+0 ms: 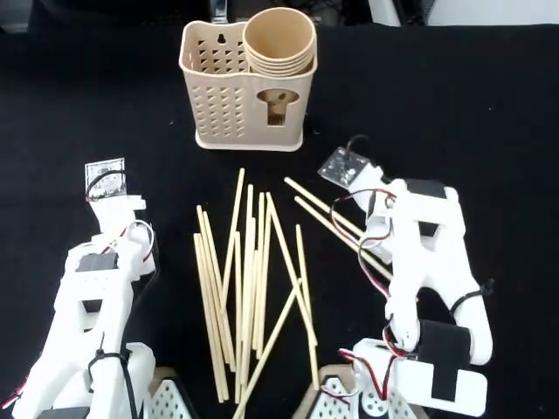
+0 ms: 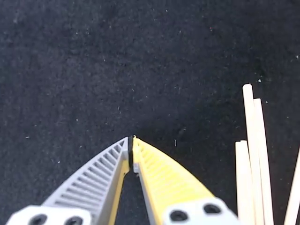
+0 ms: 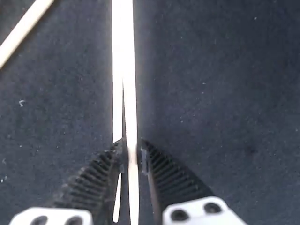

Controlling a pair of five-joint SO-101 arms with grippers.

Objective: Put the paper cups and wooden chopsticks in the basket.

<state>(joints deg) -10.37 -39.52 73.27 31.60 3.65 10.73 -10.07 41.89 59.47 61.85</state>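
Right pincer (image 3: 132, 146) around a chopstick (image 3: 130, 117)

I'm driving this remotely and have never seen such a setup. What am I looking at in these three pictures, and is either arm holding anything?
These are two small white robot arms, each ending in a two-fingered pincer. The high view comes from a fixed camera looking down on the black table, with the left arm and the right arm. The other two pictures come from cameras on the wrists, each looking along its own pincer.

At the far side stands a basket with a stack of cups already in one compartment. Loose chopsticks lie between the arms.

The left pincer is shut and empty over the table, beside some sticks. The right pincer is closed on a chopstick, and a second one lies right alongside it. Whether it is lifted, I cannot tell.
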